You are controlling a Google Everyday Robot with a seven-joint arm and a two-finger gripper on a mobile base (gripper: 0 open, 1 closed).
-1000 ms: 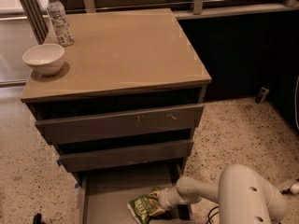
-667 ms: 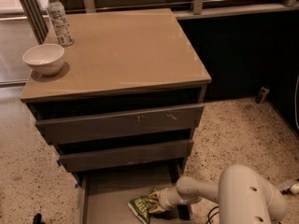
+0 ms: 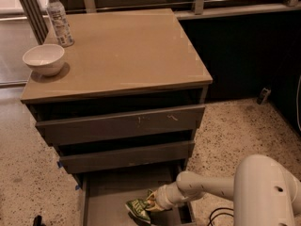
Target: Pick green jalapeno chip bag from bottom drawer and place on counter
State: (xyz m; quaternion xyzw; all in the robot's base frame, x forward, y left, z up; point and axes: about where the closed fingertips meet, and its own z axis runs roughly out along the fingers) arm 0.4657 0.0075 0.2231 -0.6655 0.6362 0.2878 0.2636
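Note:
The green jalapeno chip bag is in the open bottom drawer, near its front right part, tilted with one edge raised. My gripper reaches into the drawer from the right on a white arm and is shut on the bag's right edge. The fingers are visible at the bag's edge. The tan counter is the top of the cabinet, well above the gripper.
A white bowl and a clear water bottle stand at the counter's left side. The two upper drawers jut out slightly above the bottom drawer. My white arm is at the lower right over speckled floor.
The bag has shifted slightly left and looks more crumpled and raised in the gripper. The arm has moved up.

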